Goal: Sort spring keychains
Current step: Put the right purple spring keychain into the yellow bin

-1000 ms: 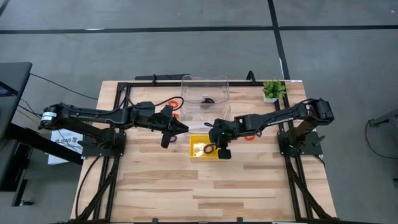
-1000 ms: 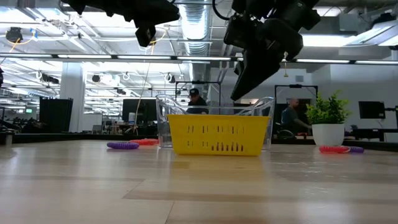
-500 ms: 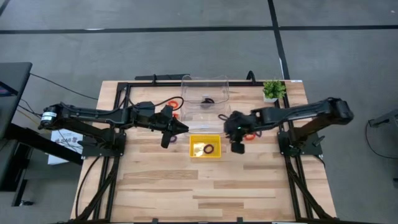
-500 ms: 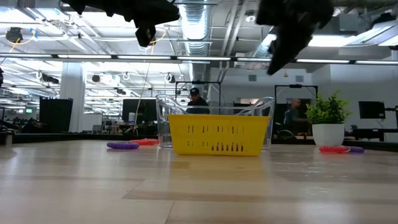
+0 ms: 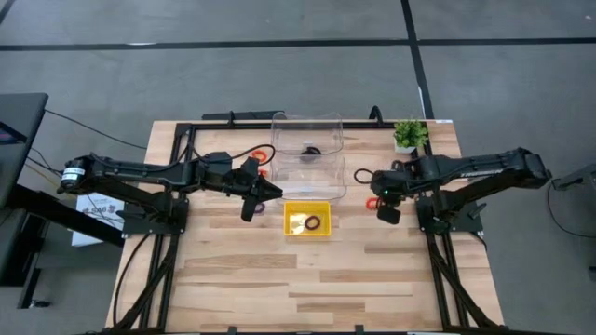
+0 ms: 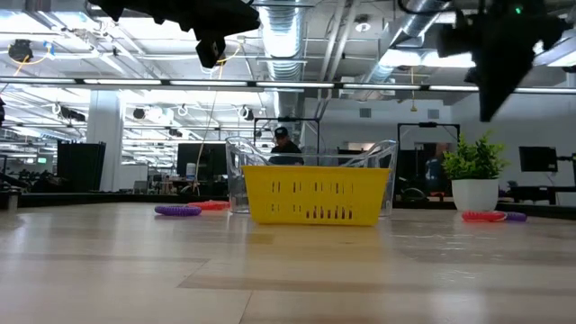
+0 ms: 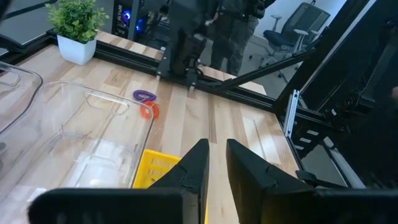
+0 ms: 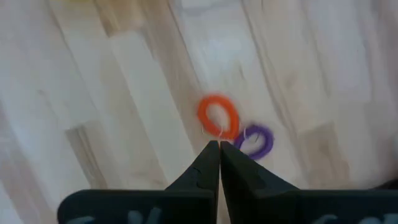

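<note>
- Hovering above the wooden surface (image 5: pixel 242 270) on the side of the potted plant (image 5: pixel 408 135), the right tool (image 5: pixel 385 207) has its fingers pressed fully together with nothing between them; directly beyond its tips in its own wrist view lie an orange-red keychain (image 8: pixel 218 116) and a purple keychain (image 8: pixel 255 140), touching each other on the bare wood
- Hanging in the air on the other side of the clear container (image 5: pixel 308 154), the left tool (image 5: pixel 251 207) shows a narrow gap between its fingers and grips nothing
- Sitting in the middle of the surface, the yellow tray (image 5: pixel 306 234) holds a black keychain (image 5: pixel 313 223) and what looks like a pale, clear one beside it; the clear container stands just behind the tray, with a dark keychain (image 5: pixel 310 149) inside
- Lying flat on the wood in the low view, a purple coil (image 6: pixel 177 211) and an orange-red coil (image 6: pixel 209 205) rest close together, left of the tray; another pair, orange-red (image 6: pixel 484 216) and purple, lies near the plant pot
- Standing in the room beyond the surface, a person (image 6: pixel 284 148) shows behind the container
</note>
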`<state>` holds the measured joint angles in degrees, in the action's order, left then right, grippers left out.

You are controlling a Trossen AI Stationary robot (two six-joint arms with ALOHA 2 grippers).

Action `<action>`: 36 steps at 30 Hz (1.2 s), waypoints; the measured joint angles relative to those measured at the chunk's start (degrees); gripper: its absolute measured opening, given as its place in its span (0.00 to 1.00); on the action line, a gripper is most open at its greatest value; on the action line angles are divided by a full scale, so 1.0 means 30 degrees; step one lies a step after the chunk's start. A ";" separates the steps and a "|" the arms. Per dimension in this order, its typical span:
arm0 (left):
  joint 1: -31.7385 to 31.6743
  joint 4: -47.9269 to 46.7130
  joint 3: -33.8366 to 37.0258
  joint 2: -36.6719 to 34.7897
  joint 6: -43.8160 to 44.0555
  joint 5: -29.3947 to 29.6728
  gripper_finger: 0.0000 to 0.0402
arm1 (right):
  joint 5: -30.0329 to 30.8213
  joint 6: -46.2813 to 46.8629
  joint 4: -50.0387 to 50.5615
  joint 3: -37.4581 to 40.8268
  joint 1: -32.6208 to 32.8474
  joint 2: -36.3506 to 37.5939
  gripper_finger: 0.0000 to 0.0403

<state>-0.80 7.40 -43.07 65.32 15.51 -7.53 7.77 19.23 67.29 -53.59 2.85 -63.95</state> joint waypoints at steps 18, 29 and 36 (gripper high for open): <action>0.0022 0.0000 0.0000 0.0000 0.0000 0.0000 0.13 | -0.0101 0.3090 -0.3889 0.5395 -0.0043 -0.0033 0.04; 0.0022 0.0000 0.0000 0.0000 0.0000 0.0000 0.13 | -0.0118 0.4595 -0.4621 0.6135 -0.1439 -0.0033 0.20; 0.0022 0.0000 0.0000 0.0000 0.0007 0.0000 0.13 | -0.0312 0.4634 -0.6955 0.7659 -0.1625 -0.0033 0.20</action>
<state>-0.73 7.40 -43.07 65.32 15.53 -7.53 6.83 33.13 46.43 -30.62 -2.02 -64.05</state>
